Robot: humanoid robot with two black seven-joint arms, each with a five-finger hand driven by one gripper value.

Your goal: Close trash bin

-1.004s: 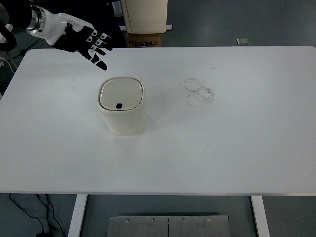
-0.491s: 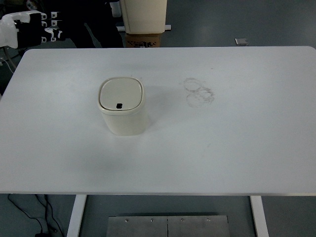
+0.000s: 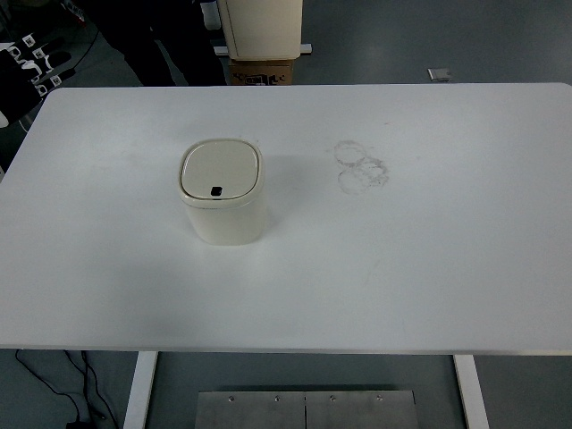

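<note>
Item: cream trash bin (image 3: 222,192), rounded-square form, standing upright on the white table (image 3: 429,268), left of centre and well back from the near edge. Its lid (image 3: 220,171) is lying flat and flush with the rim all round, a small black catch (image 3: 215,190) showing at the lid's near edge. Judged from this, the bin is sitting closed and the task is reading as done or all but done.

Item: left hand (image 3: 25,67), black with white markings, showing only in part at the picture's upper left corner, beyond the table's far left corner and well apart from the bin. It is touching nothing and holding nothing; the fingers are extended and spread open. Its place off the table suits an arm that has no work at the bin.

Item: right hand, not appearing in view.

Item: faint ring marks (image 3: 360,165), overlapping, staining the tabletop right of the bin and well apart from it.

Item: cardboard box (image 3: 260,71) standing behind the far edge, beneath a cream cabinet-like unit (image 3: 261,27).
</note>
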